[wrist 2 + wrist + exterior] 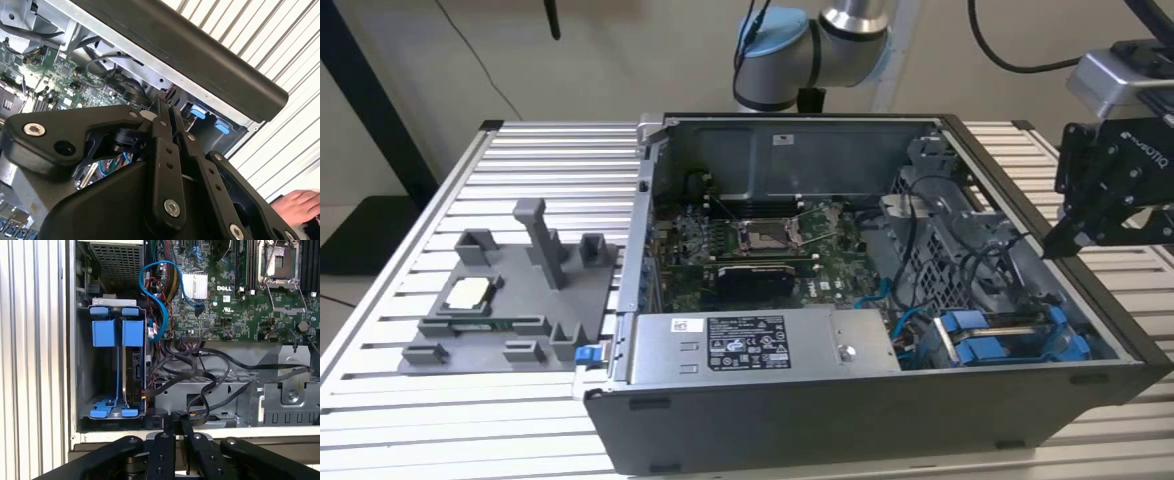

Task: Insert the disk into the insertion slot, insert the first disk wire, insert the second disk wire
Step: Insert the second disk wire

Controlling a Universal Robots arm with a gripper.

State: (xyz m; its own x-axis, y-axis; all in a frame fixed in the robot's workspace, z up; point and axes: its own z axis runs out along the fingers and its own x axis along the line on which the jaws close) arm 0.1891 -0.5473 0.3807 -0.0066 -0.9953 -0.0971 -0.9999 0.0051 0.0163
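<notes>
In the first wrist view the disk [136, 377] stands on edge in its blue carrier [132, 332] inside the dark metal drive cage, the insertion slot [84, 390]. A second blue frame [104, 332] sits in the bay beside it. Several black cables [220, 362] loop from the disk's edge across the metal bracket; I cannot tell which are the disk wires or whether any is plugged in. My gripper [177, 419] hovers over the case rim near the cage, fingers shut on a black cable. The exterior view has the gripper [1051, 245] above the case's right wall, near the cage [1001, 335].
Thin blue cables [160, 300] curl between the cage and the motherboard [240, 290]. The power supply [747, 345] lies along the case's front. A grey fixture [507, 300] with parts sits on the slatted table at the exterior view's left. A hand [300, 205] rests outside the case.
</notes>
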